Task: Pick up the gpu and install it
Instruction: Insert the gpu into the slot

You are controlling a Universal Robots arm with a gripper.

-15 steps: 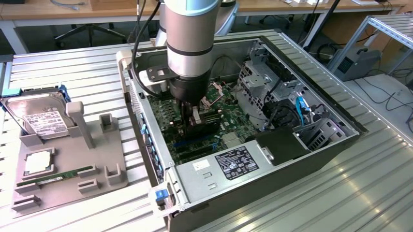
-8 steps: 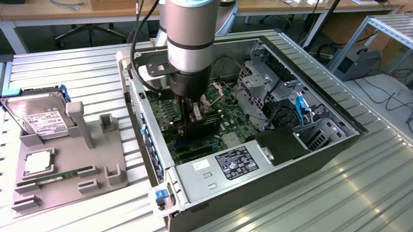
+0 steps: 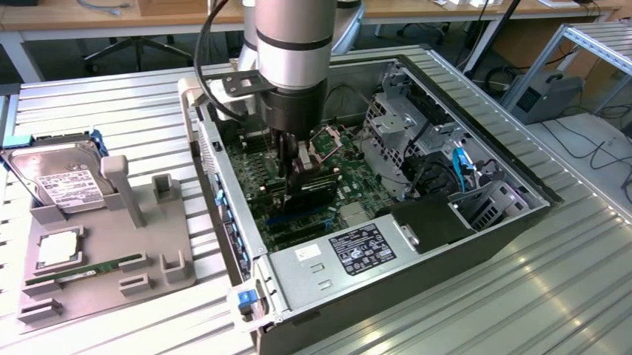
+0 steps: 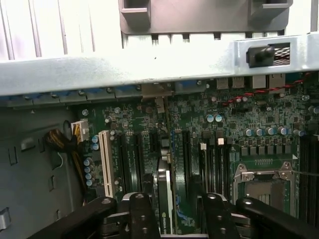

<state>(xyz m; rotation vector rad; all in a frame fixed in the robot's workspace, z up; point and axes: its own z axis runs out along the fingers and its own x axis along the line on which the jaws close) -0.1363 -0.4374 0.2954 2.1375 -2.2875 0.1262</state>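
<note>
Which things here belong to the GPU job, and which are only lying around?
Job:
gpu, between the claw fingers
motherboard
computer case

Lying about:
hard drive
RAM stick
grey holder tray

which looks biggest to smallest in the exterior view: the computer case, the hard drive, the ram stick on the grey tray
1. computer case, by far the largest
2. hard drive
3. ram stick, thin and narrow, the smallest

Drive and stick sit at a similar distance, so their order seems safe.

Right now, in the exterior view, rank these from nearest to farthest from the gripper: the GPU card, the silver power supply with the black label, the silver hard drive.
1. GPU card, at the gripper.
2. Silver power supply, at the case's front.
3. Silver hard drive, outside the case, far left.
</note>
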